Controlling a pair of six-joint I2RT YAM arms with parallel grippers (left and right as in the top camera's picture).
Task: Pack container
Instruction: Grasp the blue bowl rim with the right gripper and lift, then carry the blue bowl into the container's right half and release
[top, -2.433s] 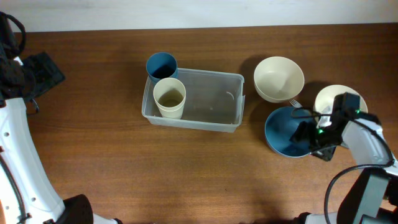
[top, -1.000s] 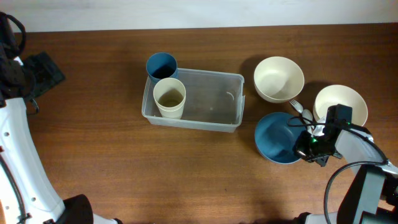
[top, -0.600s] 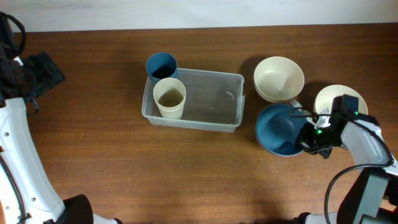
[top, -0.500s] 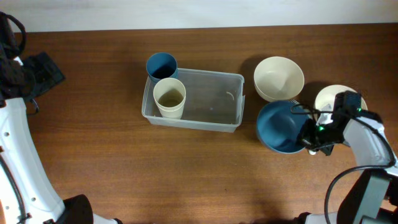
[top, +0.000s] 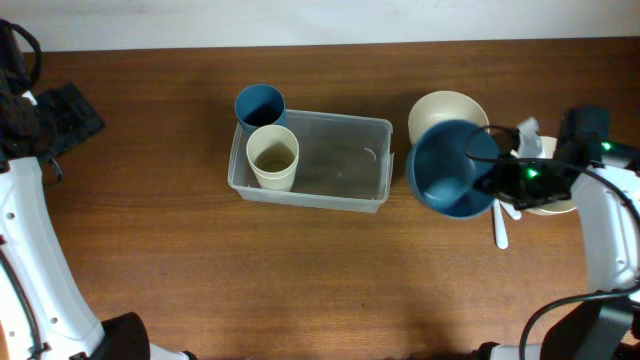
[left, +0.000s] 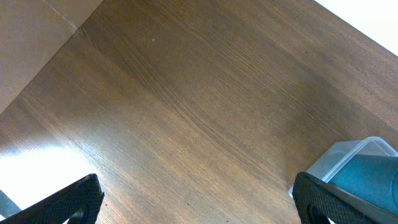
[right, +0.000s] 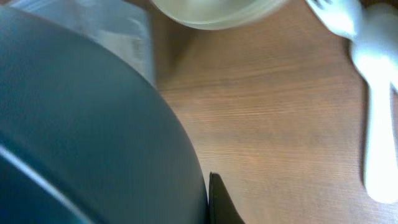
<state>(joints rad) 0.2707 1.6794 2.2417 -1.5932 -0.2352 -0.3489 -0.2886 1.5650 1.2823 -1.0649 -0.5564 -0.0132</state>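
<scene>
clear container (top: 340, 160) mid-table, cream cup (top: 273, 157) in its left end, blue cup (top: 260, 104) in its far-left corner, right gripper (top: 497, 183) pinching the blue bowl (top: 447, 168) by its rim just right of it, left gripper (left: 198, 202) way off left, spread wide, holding nothing

Robot lab bench, wood-grain table (top: 300, 270), white left arm (top: 30, 250), cabled right arm (top: 605, 230).

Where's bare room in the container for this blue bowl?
Container: bare from the cream cup to its right wall. Table on the robot's side of it is bare too. Crowded: container's left end, with the blue cup in that corner.
</scene>
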